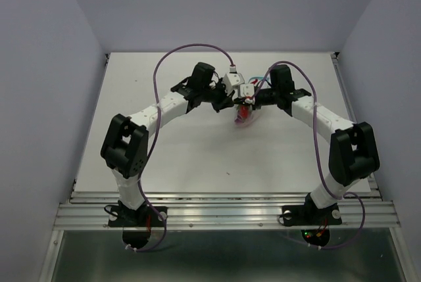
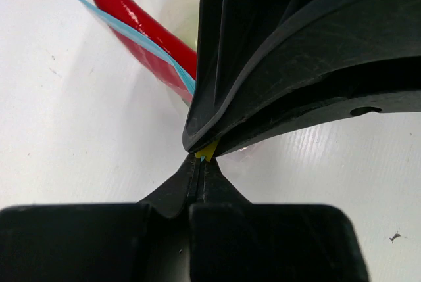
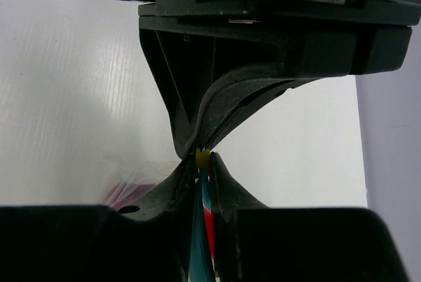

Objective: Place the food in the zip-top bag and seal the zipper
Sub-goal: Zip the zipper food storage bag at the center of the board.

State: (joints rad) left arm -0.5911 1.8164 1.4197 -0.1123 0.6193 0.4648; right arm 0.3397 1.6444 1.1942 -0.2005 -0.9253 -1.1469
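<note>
White table [image 1: 197,157] between pale grey walls; the left gripper [image 2: 199,167] has its fingers pressed together on the light blue zipper [image 2: 118,24], with a small yellow tab [image 2: 206,152] showing at their tips; the right gripper [image 3: 202,167] pinches the same strip, its tips against the left one's; the two meet over the far half of the worktop, a little right of its middle; the zip-top bag [image 1: 248,119] sits crumpled just on the near side of the fingertips; the red chili [image 2: 135,22] shows through the clear plastic, beside the zipper; the other food cannot be made out.
</note>
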